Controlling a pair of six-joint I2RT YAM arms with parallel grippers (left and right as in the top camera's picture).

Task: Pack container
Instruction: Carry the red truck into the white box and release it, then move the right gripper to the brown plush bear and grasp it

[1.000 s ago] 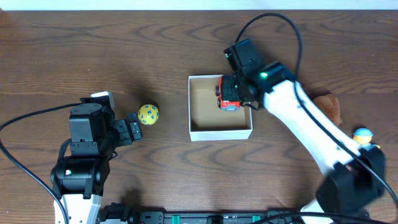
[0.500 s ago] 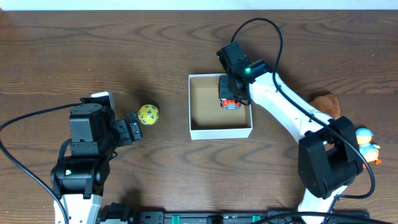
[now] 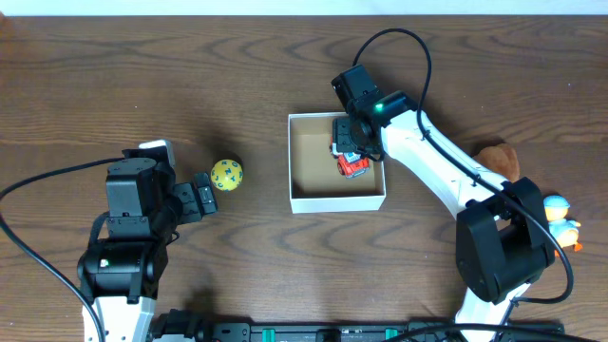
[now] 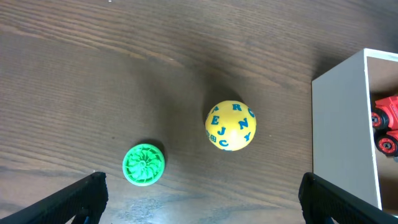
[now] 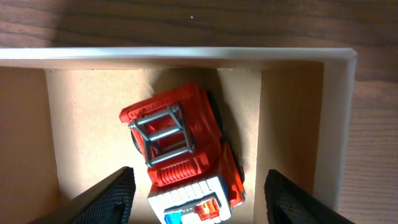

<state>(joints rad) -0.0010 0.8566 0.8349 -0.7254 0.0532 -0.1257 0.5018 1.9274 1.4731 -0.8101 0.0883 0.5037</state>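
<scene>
The container is a white box with a brown inside at the table's middle. A red toy fire truck lies tilted inside its right part; it also shows in the right wrist view and the left wrist view. My right gripper is open above the truck, its fingers apart on either side without touching. A yellow lettered ball lies left of the box, ahead of my open, empty left gripper. In the left wrist view the ball sits beside a green disc.
A brown object and a small blue-and-orange toy figure lie at the right edge behind the right arm. A cable loops over the table behind the box.
The right gripper has opened and let go of the fire truck, which now lies tilted in the box. The left arm has not moved.
</scene>
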